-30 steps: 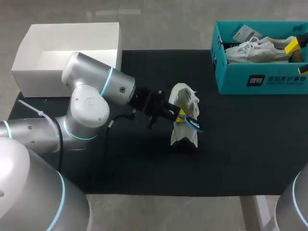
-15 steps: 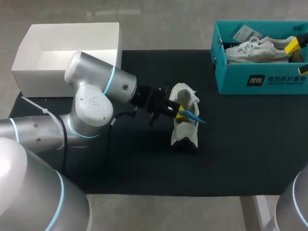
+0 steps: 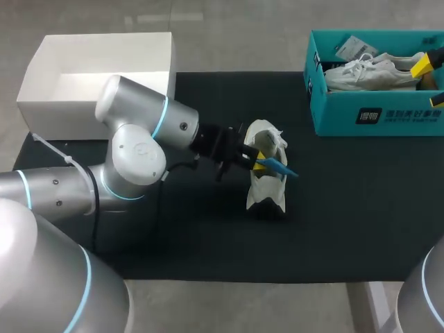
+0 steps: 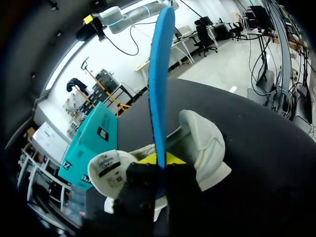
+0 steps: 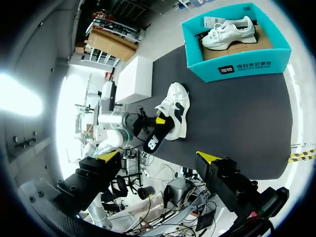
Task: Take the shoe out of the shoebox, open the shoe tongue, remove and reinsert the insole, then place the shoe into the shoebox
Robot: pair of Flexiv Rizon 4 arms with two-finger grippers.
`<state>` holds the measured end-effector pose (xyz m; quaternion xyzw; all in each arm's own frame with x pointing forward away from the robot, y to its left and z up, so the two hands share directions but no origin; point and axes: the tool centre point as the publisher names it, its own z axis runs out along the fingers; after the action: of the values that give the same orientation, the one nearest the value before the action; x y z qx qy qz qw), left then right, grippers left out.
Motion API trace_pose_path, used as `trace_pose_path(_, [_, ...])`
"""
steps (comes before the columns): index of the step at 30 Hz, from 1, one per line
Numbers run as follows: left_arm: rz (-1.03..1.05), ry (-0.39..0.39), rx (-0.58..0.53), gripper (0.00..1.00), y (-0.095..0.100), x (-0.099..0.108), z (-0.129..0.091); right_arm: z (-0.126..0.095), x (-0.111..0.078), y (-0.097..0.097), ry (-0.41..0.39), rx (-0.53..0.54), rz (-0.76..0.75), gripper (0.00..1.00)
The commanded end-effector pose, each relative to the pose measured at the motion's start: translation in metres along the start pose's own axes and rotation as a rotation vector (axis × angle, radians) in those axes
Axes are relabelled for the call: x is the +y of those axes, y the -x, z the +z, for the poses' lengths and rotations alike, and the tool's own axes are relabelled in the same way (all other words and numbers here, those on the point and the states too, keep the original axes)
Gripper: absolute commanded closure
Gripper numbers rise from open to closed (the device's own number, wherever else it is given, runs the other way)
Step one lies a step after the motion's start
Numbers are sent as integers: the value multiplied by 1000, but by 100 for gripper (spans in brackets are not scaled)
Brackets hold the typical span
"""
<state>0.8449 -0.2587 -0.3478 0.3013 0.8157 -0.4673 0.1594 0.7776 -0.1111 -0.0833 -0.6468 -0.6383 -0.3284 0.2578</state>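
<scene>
The left hand (image 3: 255, 162) is seen at the middle of the desk (image 3: 347, 208), pressed together on the blue insole (image 3: 275, 166). The insole is pinched by one end between the two yellow-tipped fingers. The rest of it is held out past the hand, above the opening of the white shoe (image 3: 269, 191).

In the left wrist view the insole (image 4: 159, 74) is shown on edge, running straight ahead from the hand (image 4: 159, 165). The shoe (image 4: 207, 143) lies just under and ahead of the fingers. Whether the insole touches the shoe cannot be told.

The shoe is set on the black mat that covers the desk, well apart from the teal shoebox (image 3: 374, 114) at the far right corner. A second white shoe (image 3: 361, 73) is seen lying inside that shoebox. A white box (image 3: 97, 69), open at the top, is placed at the far left corner, behind the left arm.

The right hand (image 5: 157, 157) is held high above the desk with its fingers spread wide. Nothing is gripped between them. From there the shoe (image 5: 178, 106) and the shoebox (image 5: 237, 69) are both seen ahead of it.
</scene>
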Motion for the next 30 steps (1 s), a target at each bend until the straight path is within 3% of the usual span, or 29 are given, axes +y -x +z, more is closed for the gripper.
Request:
trace_pose_path(1, [9,-11,-8,86,0,-11,-5,0,1,0,-2,-2,1,0])
trace_pose_path(9, [39,-49,2,83,-5,-31,-12,0,1,0,-2,-2,1,0])
trace_pose_path(12, [45,-54,3,88,-5,-35,-14,0,1,0,-2,-2,1,0])
trace_pose_path(14, [46,-55,6,100,-6,-36,-15,0,1,0,-2,-2,1,0])
trace_pose_path(21, [37,-13,27,100,-9,-23,-7,0,1,0,-2,-2,1,0])
trace_pose_path(30, [105,59,27,100,1,-5,3,0,1,0,-2,-2,1,0])
